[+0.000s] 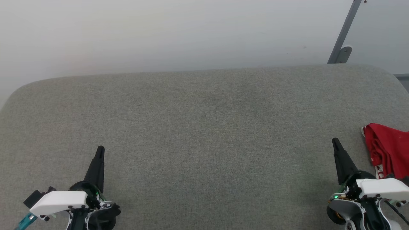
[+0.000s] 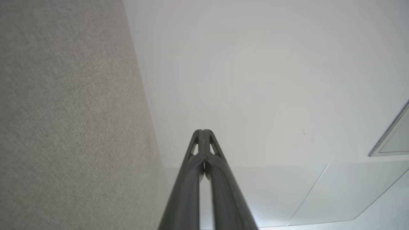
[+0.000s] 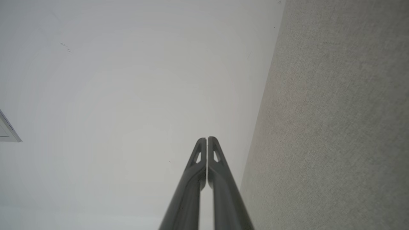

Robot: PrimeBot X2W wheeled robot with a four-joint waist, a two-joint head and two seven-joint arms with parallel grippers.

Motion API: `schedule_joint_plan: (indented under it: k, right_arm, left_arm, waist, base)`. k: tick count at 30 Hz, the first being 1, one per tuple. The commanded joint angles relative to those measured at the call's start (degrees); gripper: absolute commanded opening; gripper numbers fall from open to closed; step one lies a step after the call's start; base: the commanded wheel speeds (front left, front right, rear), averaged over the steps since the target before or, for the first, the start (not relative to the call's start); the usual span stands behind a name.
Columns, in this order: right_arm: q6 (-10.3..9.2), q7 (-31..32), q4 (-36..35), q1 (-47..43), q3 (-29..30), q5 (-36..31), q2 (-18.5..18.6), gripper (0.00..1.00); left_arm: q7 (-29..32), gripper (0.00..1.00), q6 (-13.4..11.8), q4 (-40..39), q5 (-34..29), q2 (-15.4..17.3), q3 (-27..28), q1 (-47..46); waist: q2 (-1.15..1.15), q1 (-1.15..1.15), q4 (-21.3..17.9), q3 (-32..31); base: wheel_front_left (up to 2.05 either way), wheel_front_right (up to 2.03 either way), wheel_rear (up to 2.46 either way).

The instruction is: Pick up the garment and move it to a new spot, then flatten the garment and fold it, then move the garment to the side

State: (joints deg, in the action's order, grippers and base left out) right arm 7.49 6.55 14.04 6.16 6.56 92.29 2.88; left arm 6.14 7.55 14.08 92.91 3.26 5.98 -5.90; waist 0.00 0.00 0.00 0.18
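Both closed, empty: left pincer (image 1: 100,149), right pincer (image 1: 335,141); garment (image 1: 388,150) bunched on grey surface (image 1: 204,127) beside right pincer.

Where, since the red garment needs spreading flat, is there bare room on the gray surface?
The whole middle of the gray padded surface is bare, from the left gripper across to the right gripper and up to its far edge. Crowded only at the right edge, where the garment lies bunched beside that gripper.

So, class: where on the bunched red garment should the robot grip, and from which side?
Probably the raised left fold of the garment, approached from its left by the right gripper, which is shut and must open first. That bunched edge lies free on the table; the rest leaves view.
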Motion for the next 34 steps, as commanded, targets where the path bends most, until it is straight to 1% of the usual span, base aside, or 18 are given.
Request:
schedule_joint_plan:
  k: [1, 34]
  right_arm:
    - [0.00, 0.1, 0.1, 0.2, -0.1, 0.2, -0.1, 0.00]
    - [0.00, 0.1, 0.1, 0.2, -0.1, 0.2, -0.1, 0.00]
  left_arm:
    - [0.2, 0.00, -0.1, 0.0, -0.2, -0.1, 0.3, -0.7]
    - [0.4, 0.00, -0.1, 0.0, -0.4, -0.2, 0.5, -0.7]
  waist:
    - [0.00, 0.00, 0.0, 0.0]
    - [0.00, 0.00, 0.0, 0.0]
  base:
    - [0.00, 0.00, 0.00]
    - [0.00, 0.00, 0.00]
